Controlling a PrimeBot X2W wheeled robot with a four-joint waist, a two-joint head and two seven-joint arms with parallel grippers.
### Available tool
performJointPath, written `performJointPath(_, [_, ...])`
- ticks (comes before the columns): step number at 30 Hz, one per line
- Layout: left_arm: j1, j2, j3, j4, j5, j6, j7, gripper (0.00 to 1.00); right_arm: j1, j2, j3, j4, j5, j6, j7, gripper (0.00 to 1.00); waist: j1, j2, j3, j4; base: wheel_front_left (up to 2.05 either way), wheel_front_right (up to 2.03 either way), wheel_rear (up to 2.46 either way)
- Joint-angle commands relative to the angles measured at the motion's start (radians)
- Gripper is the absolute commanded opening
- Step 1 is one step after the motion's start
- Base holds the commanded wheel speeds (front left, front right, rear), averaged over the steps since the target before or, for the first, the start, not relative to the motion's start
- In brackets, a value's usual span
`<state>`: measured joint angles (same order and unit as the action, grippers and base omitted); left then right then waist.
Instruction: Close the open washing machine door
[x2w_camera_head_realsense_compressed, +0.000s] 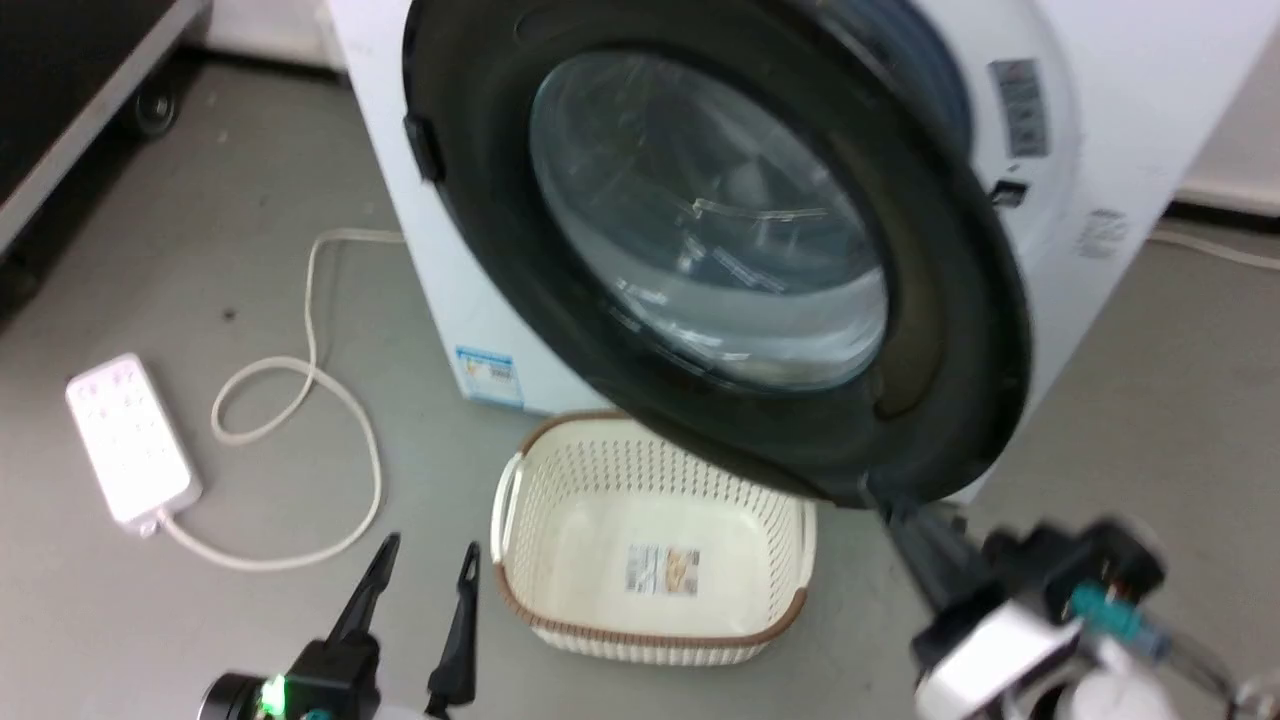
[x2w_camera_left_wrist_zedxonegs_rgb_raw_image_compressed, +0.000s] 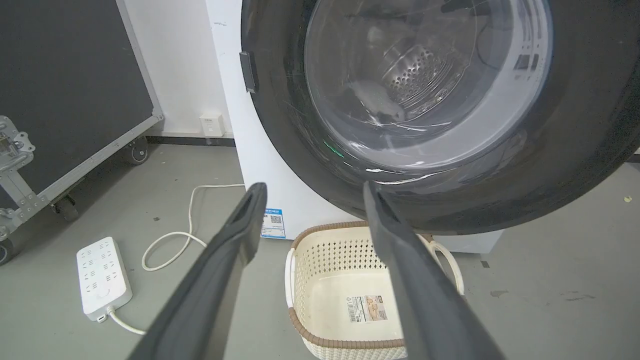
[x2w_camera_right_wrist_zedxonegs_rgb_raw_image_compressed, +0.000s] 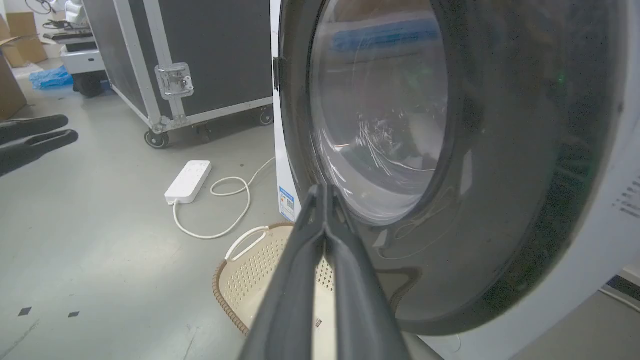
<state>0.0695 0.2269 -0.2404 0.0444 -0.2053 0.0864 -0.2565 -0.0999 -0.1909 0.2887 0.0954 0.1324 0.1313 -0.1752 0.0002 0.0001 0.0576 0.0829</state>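
The washing machine door (x2w_camera_head_realsense_compressed: 960, 330) has a wide black rim around a bulging glass window and stands swung out from the white washing machine (x2w_camera_head_realsense_compressed: 1130, 110). My right gripper (x2w_camera_head_realsense_compressed: 892, 512) is shut with nothing in it, and its tip meets the door's lower rim. In the right wrist view the closed right gripper (x2w_camera_right_wrist_zedxonegs_rgb_raw_image_compressed: 323, 189) points at the door (x2w_camera_right_wrist_zedxonegs_rgb_raw_image_compressed: 505, 175) by the edge of the glass. My left gripper (x2w_camera_head_realsense_compressed: 428, 560) hangs open at the lower left above the floor, apart from the door. From the left wrist, the left gripper (x2w_camera_left_wrist_zedxonegs_rgb_raw_image_compressed: 312, 186) points at the door's (x2w_camera_left_wrist_zedxonegs_rgb_raw_image_compressed: 575, 165) lower rim.
A cream perforated basket (x2w_camera_head_realsense_compressed: 600, 470) sits on the floor under the door, with nothing in it. Left of the machine lie a white power strip (x2w_camera_head_realsense_compressed: 128, 440) and a looped cable (x2w_camera_head_realsense_compressed: 300, 380). A black wheeled case (x2w_camera_right_wrist_zedxonegs_rgb_raw_image_compressed: 200, 50) stands further left on the grey floor.
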Motion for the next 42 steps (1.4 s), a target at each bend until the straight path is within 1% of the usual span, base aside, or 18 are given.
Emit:
performJointPath(1, [-0.025,-0.009,0.0,0.001,0.011,-0.006,-0.005,1.0,-0.048,-0.033,0.013,-0.003,0.017,-0.001,0.018,0.0,-0.0002,-0.0001,0.056,0.037,0.0,0.0,0.0])
performJointPath(6, [-0.074,-0.04,0.0,0.001,0.035,-0.019,-0.005,1.0,-0.216,-0.157,0.043,0.038,0.089,-0.001,0.09,0.0,-0.0002,-0.0001,0.129,0.076,0.0,0.0,0.0])
performJointPath(11, [-0.113,-0.071,0.006,-0.002,0.052,-0.031,-0.005,1.0,-0.345,-0.248,0.02,0.1,0.161,-0.001,0.126,0.0,-0.0002,-0.0001,0.18,0.109,0.0,0.0,0.0])
performJointPath(15, [-0.137,-0.091,0.014,-0.002,0.063,-0.042,-0.005,1.0,-0.424,-0.285,-0.017,0.169,0.207,-0.001,0.143,0.0,-0.0002,-0.0001,0.206,0.125,0.0,0.0,0.0])
performJointPath(17, [-0.147,-0.1,0.016,-0.002,0.068,-0.048,-0.005,1.0,-0.461,-0.303,-0.035,0.206,0.213,-0.001,0.151,0.0,-0.0002,-0.0001,0.218,0.133,0.0,0.0,0.0])
performJointPath(22, [-0.163,-0.117,0.026,-0.004,0.08,-0.061,-0.005,1.0,-0.557,-0.311,-0.103,0.313,0.218,-0.001,0.163,0.0,-0.0002,-0.0001,0.239,0.143,0.0,0.0,0.0])
performJointPath(24, [-0.167,-0.122,0.032,-0.006,0.083,-0.065,-0.005,1.0,-0.597,-0.306,-0.133,0.354,0.211,-0.001,0.165,0.0,-0.0002,-0.0001,0.247,0.143,0.0,0.0,0.0])
performJointPath(25, [-0.172,-0.128,0.039,-0.006,0.091,-0.07,-0.005,1.0,-0.648,-0.293,-0.17,0.41,0.193,-0.001,0.159,0.0,-0.0002,-0.0001,0.254,0.141,0.0,0.0,0.0])
performJointPath(26, [-0.173,-0.13,0.041,-0.006,0.093,-0.071,-0.005,1.0,-0.66,-0.287,-0.178,0.425,0.186,-0.001,0.156,0.0,-0.0002,-0.0001,0.255,0.14,0.0,0.0,0.0])
performJointPath(31, [-0.175,-0.134,0.057,-0.002,0.102,-0.078,-0.005,1.0,-0.686,-0.254,-0.187,0.474,0.166,-0.001,0.128,0.0,-0.0002,-0.0001,0.237,0.124,0.0,0.0,0.0])
performJointPath(36, [-0.163,-0.139,0.071,0.007,0.105,-0.086,-0.005,1.0,-0.641,-0.215,-0.173,0.496,0.162,-0.001,0.088,0.0,-0.0002,-0.0001,0.182,0.098,0.0,0.0,0.0])
performJointPath(37, [-0.16,-0.141,0.073,0.008,0.105,-0.087,-0.005,1.0,-0.626,-0.209,-0.169,0.493,0.161,-0.001,0.074,0.23,-0.0002,-0.0001,0.167,0.093,0.0,0.0,0.0])
performJointPath(38, [-0.155,-0.141,0.077,0.011,0.104,-0.087,-0.005,1.0,-0.609,-0.202,-0.165,0.487,0.159,-0.001,0.056,0.69,-0.0002,-0.0001,0.15,0.087,0.0,0.0,0.0])
performJointPath(39, [-0.149,-0.142,0.082,0.015,0.104,-0.087,-0.005,1.0,-0.588,-0.191,-0.161,0.48,0.163,-0.001,0.044,1.0,-0.0002,-0.0001,0.132,0.08,0.0,0.0,0.0])
performJointPath(42, [-0.128,-0.142,0.097,0.029,0.1,-0.087,-0.005,1.0,-0.514,-0.169,-0.147,0.44,0.154,-0.001,0.003,1.0,-0.0002,-0.0001,0.078,0.055,0.0,0.0,0.0])
